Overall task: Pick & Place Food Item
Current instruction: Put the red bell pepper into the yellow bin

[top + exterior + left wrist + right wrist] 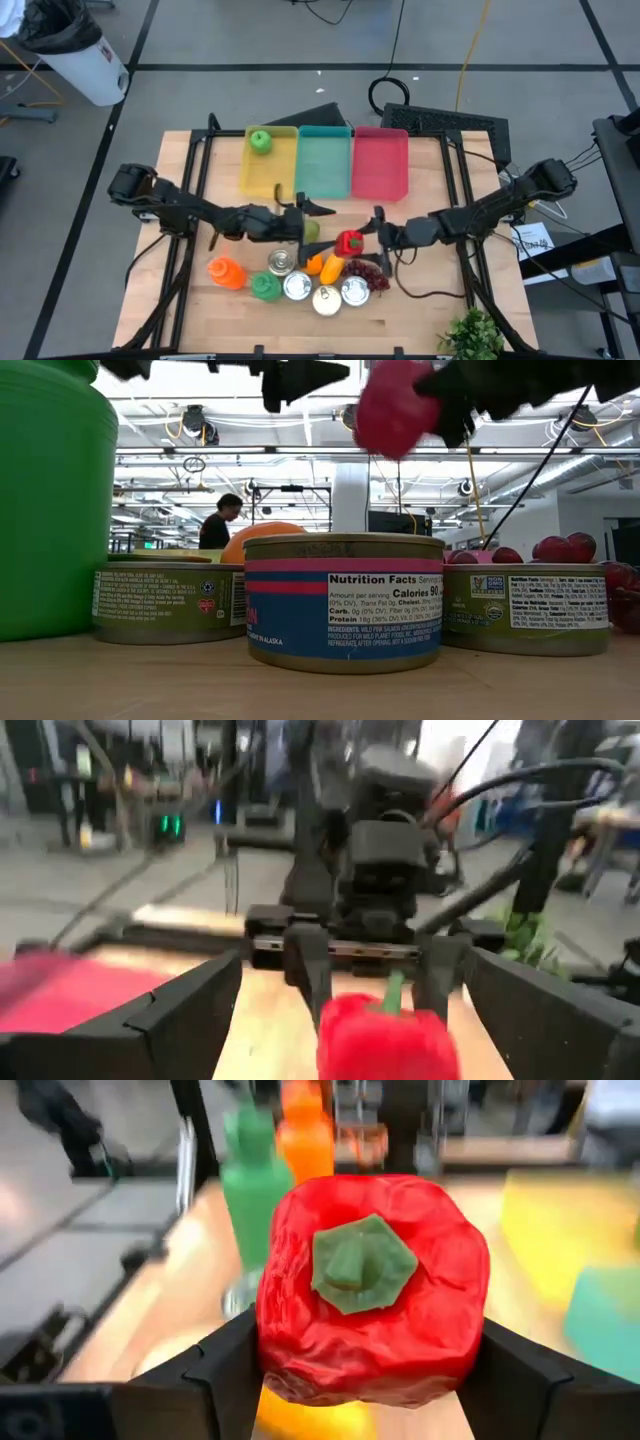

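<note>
Grey floor (200, 40) crossed by dark tape lines surrounds the wooden table (430, 315); a white bin (85, 60) stands beyond its far left corner. Ceiling strip lights (300, 455) glow above a distant person (215, 525)

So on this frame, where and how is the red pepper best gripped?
Across its broad body, one finger on each flank, stem pointing back at the wrist. The right gripper already holds the red pepper this way: its blocky sides give flat contact, while the short green stem looks too small to hold.
</note>
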Controlling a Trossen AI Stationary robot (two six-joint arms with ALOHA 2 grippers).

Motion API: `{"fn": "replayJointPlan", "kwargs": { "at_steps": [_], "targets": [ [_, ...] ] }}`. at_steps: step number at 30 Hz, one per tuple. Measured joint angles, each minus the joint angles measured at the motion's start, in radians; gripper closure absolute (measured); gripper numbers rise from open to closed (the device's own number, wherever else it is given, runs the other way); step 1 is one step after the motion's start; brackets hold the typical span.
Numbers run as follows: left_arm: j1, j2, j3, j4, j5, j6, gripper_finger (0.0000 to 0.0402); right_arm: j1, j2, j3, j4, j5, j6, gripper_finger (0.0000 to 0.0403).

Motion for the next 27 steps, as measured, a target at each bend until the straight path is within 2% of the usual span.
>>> {"fn": "replayJointPlan", "kwargs": {
  "at_steps": [5, 9, 13, 18, 27],
  "targets": [
    [-0.010, 0.075, 0.221, -0.407, 0.052, -0.006, 0.0039, 0.030, 0.022, 0.000, -0.117, 0.003, 0.092, 0.0149],
    [-0.022, 0.151, 0.363, -0.597, 0.058, 0.043, 0.0049, 0.056, 0.037, 0.000, -0.126, 0.009, 0.104, 0.0149],
    [-0.025, 0.221, 0.440, -0.669, 0.079, 0.035, 0.0055, 0.079, 0.042, -0.001, -0.132, 0.031, 0.107, 0.0149],
    [-0.025, 0.292, 0.509, -0.652, 0.125, 0.029, 0.0065, 0.081, 0.041, -0.001, -0.127, 0.032, 0.105, 0.0149],
    [-0.023, 0.364, 0.552, -0.652, 0.129, 0.040, 0.0106, 0.081, 0.041, -0.001, -0.129, 0.054, 0.104, 0.0149]
  ]
}}
